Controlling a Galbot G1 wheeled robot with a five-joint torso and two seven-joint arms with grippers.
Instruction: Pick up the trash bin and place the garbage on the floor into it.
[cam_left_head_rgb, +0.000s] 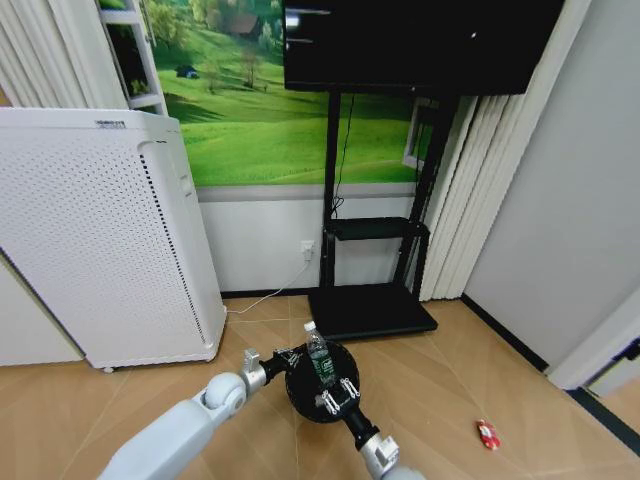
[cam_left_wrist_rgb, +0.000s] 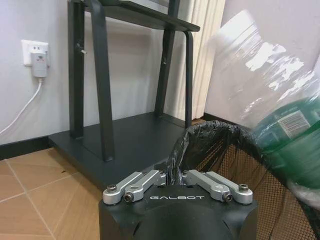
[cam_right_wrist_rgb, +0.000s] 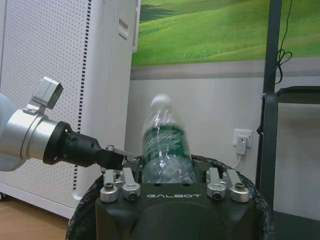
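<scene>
On herringbone floor (cam_left_head_rgb: 450, 380), left fingers (cam_left_wrist_rgb: 150, 180) clamped on trash bin (cam_left_head_rgb: 318, 382) rim, right fingers apart, bottle (cam_left_head_rgb: 319, 358) inside

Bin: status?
Left gripper shut on bin rim. Right gripper open, bottle dropping into bin. Red piece on floor.

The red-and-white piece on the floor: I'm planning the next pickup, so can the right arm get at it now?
Probably not yet: the right gripper is at the trash bin with the bottle; the red-and-white piece lies unobstructed on the floor.
</scene>
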